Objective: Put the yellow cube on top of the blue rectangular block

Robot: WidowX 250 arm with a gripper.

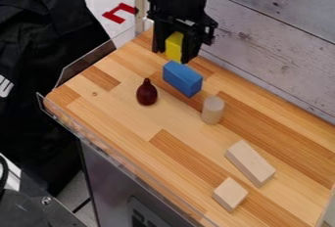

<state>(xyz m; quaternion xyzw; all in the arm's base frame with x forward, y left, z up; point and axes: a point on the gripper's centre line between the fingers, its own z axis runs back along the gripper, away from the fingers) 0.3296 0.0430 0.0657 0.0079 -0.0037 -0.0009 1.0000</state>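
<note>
At the upper part of the camera view, my black gripper (173,55) hangs down, its two fingers closed on the sides of the yellow cube (174,46). The blue rectangular block (182,79) lies on the wooden table just below them in the view. The cube's lower end shows close to the block's upper left end. Whether the two touch, I cannot tell. Nothing rests on the block's visible top.
A dark red pear-shaped object (147,93) stands left of the blue block, and a pale wooden cylinder (212,110) to its lower right. Farther down lie a long wooden block (250,163) and a small one (229,194). A wall borders the wooden table (124,116) behind.
</note>
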